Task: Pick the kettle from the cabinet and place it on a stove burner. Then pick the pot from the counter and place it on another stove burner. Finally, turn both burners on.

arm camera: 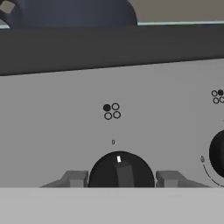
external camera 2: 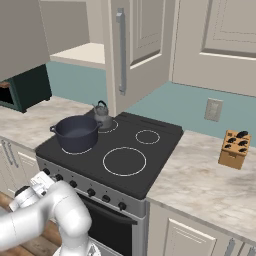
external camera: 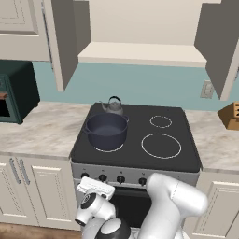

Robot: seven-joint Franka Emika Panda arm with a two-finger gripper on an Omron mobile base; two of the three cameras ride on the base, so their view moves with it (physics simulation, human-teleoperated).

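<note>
Looking across the flat black glass cooktop (external camera: 135, 135), you see the wide round dark navy pot (external camera: 107, 130) sitting on the near left burner ring, and the small dark grey metal kettle (external camera: 112, 106) with its thin arched handle on the far left ring, just behind the pot. The two white ring outlines on the right, the large near burner (external camera: 161, 145) and the small far burner (external camera: 160, 121), carry nothing. Above, the cream wall cabinet (external camera: 140, 52) stands with both panelled doors swung open and its pale shelf bare. The light beige marbled worktop (external camera: 37, 128) runs to both sides of the stove; a wooden knife block (external camera 2: 234, 149) stands on its right part, and a dark green oven-like box (external camera: 16, 93) sits at the far left.

Your gripper (arm camera: 120, 178) is down at the grey control panel (arm camera: 57, 127) on the stove front, at the left end of the knob row. In the hand view its two finger tips stand apart, one on each side of a round black knob (arm camera: 121, 170) with a white pointer mark, with a small gap between each tip and the knob. Above that knob a four-dot burner symbol (arm camera: 111, 110) has its upper left dot filled. A second black knob (arm camera: 218, 153) shows at the right edge.
</note>
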